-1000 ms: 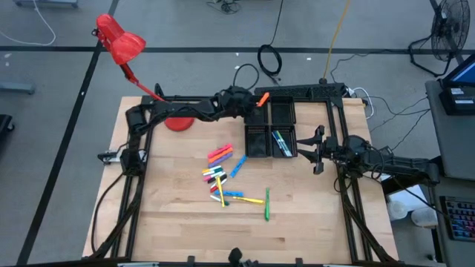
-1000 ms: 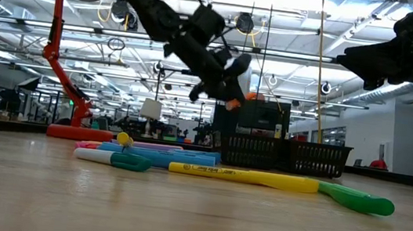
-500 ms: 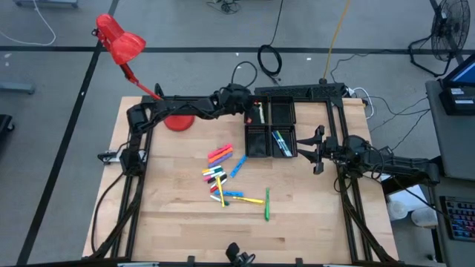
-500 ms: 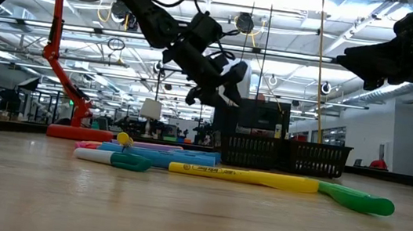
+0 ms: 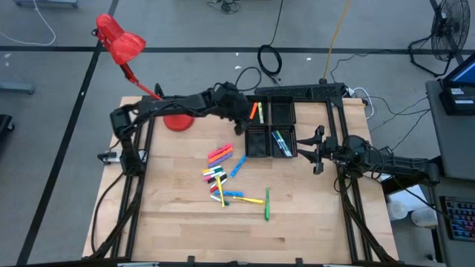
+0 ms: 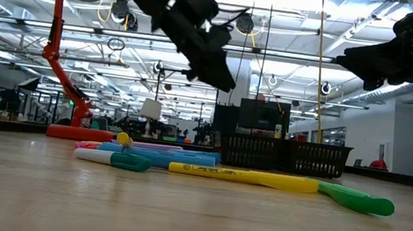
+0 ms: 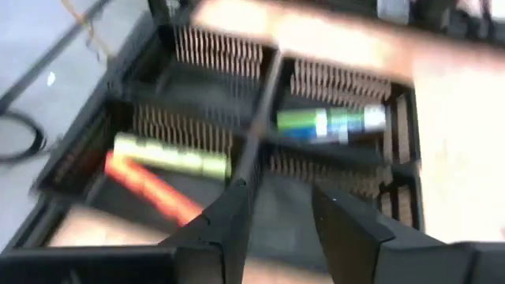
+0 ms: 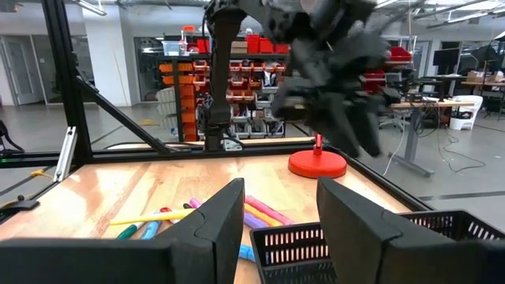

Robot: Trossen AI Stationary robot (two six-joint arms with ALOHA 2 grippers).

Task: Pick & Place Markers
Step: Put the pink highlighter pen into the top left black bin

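A big open workshop with ceiling strip lights and stocked shelving runs behind a pale wooden tabletop (image 5: 171, 222), smooth and light-grained, on a grey floor crossed by dark lines. A red desk lamp (image 5: 119, 41) on a round base stands behind the left arm. The black four-compartment tray (image 5: 282, 111), its walls slotted like a basket, sits between the two hands. The left hand (image 5: 239, 124) hangs above the tray's edge, its dark fingers (image 7: 229, 225) a narrow gap apart with nothing between them. Just beyond it, in the tray, lie an orange marker (image 5: 253, 111) beside a green one (image 7: 170, 155), with teal and green markers (image 5: 280, 141) in another compartment. The right hand (image 5: 312, 150) waits beside the tray, fingers parted, empty. The loose markers (image 5: 223, 178), slim plastic sticks, are scattered on the tabletop nearer the front than either hand.
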